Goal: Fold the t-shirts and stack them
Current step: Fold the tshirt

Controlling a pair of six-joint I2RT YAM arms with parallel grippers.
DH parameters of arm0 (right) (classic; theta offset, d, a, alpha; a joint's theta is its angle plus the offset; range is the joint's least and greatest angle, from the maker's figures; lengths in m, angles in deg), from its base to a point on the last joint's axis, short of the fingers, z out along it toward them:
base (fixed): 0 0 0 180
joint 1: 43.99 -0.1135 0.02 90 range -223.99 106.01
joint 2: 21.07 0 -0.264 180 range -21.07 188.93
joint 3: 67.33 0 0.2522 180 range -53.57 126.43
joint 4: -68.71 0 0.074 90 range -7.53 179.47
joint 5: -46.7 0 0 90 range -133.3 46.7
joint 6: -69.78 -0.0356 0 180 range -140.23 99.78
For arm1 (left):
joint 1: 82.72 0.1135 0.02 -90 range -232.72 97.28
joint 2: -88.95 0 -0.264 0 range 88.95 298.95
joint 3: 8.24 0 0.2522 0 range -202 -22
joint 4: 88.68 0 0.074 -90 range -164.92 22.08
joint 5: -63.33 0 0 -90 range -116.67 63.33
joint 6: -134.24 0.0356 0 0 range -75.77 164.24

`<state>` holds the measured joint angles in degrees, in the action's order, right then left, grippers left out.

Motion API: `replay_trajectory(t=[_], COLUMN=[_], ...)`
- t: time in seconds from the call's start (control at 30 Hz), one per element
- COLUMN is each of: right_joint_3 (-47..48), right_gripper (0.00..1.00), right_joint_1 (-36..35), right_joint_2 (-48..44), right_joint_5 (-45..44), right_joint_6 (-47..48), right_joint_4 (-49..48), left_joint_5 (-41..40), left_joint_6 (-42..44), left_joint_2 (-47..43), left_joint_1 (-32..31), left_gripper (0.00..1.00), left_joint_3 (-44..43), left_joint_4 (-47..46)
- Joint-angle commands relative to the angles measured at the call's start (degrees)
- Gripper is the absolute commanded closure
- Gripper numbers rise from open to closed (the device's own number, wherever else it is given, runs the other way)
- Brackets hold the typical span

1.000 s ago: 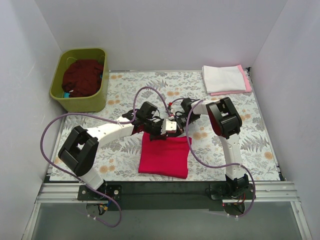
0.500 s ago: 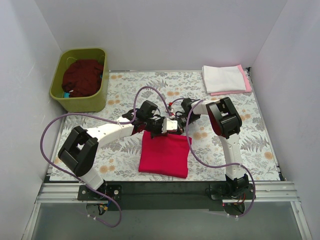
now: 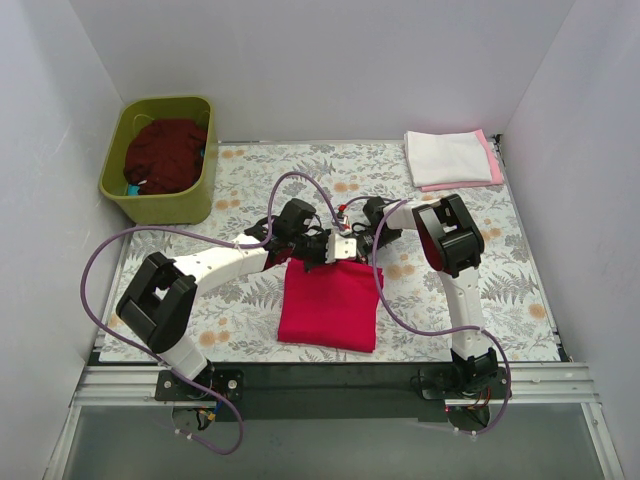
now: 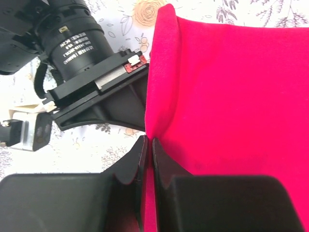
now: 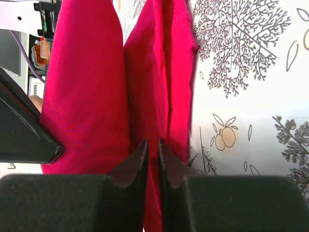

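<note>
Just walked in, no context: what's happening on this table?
Both arms are on the bright crimson-red cloth t-shirt mid-table: the left gripper and right gripper are each shut on its far edge. A folded white t-shirt lies on a pale pink t-shirt at the far right corner; a dark maroon t-shirt sits in the olive-green plastic tub.

**Red shirt's pinched edge drawn toward the tub's end**

Of the left gripper (image 3: 320,249) and right gripper (image 3: 344,247), both clamped on the crimson-red t-shirt (image 3: 328,305), only the left has crept a little nearer the olive-green tub (image 3: 160,206) than a second ago. The shirt's pinched edge has gone with it. Its corner farthest from the tub now sits more level, and the opposite edge has slid slightly the same way.
</note>
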<state>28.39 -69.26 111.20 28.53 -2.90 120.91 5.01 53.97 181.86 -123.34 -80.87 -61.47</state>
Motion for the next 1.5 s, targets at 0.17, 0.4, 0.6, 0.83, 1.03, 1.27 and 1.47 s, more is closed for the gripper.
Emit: replay_trajectory(t=[0.17,0.4,0.6,0.83,1.03,1.27,1.47], right_joint_3=[-1.36,3.29,8.65,23.14,37.39,23.81,-0.69], right_gripper=[0.80,0.69,0.64,0.55,0.42,0.42,0.43], right_joint_1=[-1.53,-1.53,-1.53,-0.56,0.67,6.64,6.64], right_joint_2=[1.24,-2.54,-5.18,-3.95,-2.98,-16.56,-23.11], right_joint_5=[-5.73,-14.26,-20.06,-30.42,-38.95,-26.96,-7.45], right_joint_6=[2.19,1.66,2.71,8.42,13.17,6.60,-2.88], right_joint_4=[0.24,1.29,4.09,11.12,13.95,15.09,11.06], left_joint_5=[-2.76,-7.42,-4.09,-3.82,-2.33,11.63,16.22], left_joint_6=[2.04,1.51,-3.57,-17.02,-34.82,-59.09,-74.48], left_joint_2=[-0.09,-1.93,-7.82,-14.15,-14.95,-8.18,-4.05], left_joint_1=[0.28,0.45,0.45,0.72,2.82,12.40,13.02], left_gripper=[1.00,0.72,0.64,0.63,0.63,0.60,0.47], left_joint_3=[1.13,1.65,-0.89,-0.81,0.60,0.24,5.78], left_joint_4=[-3.35,-2.38,3.67,9.48,10.19,6.87,-6.75])
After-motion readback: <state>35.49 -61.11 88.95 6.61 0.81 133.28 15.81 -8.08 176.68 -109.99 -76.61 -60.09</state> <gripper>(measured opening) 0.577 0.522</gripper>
